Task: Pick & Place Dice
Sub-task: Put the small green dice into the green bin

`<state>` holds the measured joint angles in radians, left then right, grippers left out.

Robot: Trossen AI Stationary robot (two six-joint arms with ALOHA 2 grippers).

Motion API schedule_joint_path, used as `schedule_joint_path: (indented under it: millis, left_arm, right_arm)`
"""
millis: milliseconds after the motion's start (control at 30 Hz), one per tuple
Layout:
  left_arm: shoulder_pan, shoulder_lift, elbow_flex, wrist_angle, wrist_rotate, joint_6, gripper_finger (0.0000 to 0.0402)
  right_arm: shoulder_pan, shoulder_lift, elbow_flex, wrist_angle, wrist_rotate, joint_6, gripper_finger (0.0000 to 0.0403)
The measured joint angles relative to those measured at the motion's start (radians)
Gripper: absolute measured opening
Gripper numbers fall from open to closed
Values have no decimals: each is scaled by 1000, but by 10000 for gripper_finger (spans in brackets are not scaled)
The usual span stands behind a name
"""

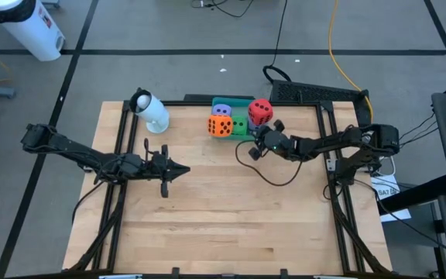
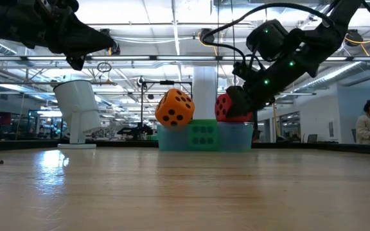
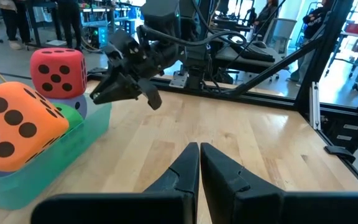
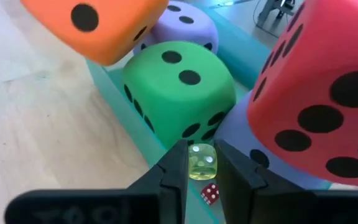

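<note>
A teal tray (image 1: 233,101) at the table's far middle holds large dice. The green die (image 4: 179,93) sits in it, and the orange die (image 2: 175,107) lies tilted on top. The red die (image 1: 260,111) rests on a light purple die (image 4: 238,134). Another purple die (image 1: 221,109) lies behind. My right gripper (image 4: 202,158) hovers at the tray's near wall beside the green die, shut on a small translucent yellow die (image 4: 202,163). A small red die (image 4: 210,194) lies below it. My left gripper (image 1: 184,171) waits shut and empty over the table's left middle. My right gripper pinches the small yellow die's two opposite faces (image 4: 194,165) between its fingertips, only at their free ends. The fingers (image 3: 104,93) come from the table's right, slanting down toward the tray. The die is lifted clear, just above the tray's near wall.
A white cup-like object (image 1: 152,111) stands at the far left of the table. A black cable (image 1: 265,174) loops in the air beside my right arm. The wooden top (image 1: 231,225) stretches toward the near edge.
</note>
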<state>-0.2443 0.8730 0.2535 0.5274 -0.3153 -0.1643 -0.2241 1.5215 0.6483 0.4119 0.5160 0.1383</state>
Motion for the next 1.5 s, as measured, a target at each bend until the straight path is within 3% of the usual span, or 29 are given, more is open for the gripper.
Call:
schedule_joint_path:
  millis: [200, 533, 733, 1067, 1333, 1500]
  left_arm:
    - [0, 0, 0, 1, 0, -7, 24]
    - [0, 0, 0, 1, 0, -22, 24]
    - [0, 0, 0, 1, 0, -22, 24]
    - [0, 0, 0, 4, 0, -33, 24]
    - [-1, 3, 0, 23, 14, -108, 24]
    - [18, 96, 23, 81, 25, -161, 24]
  right_arm:
    - [1, 0, 0, -17, 10, 13, 74]
    - [-18, 0, 0, -29, 10, 86, 176]
    - [-18, 0, 0, -29, 7, 76, 206]
    - [36, 0, 0, -13, 13, -199, 208]
    - [92, 0, 0, 65, 92, -332, 205]
    - [111, 0, 0, 140, 143, -448, 203]
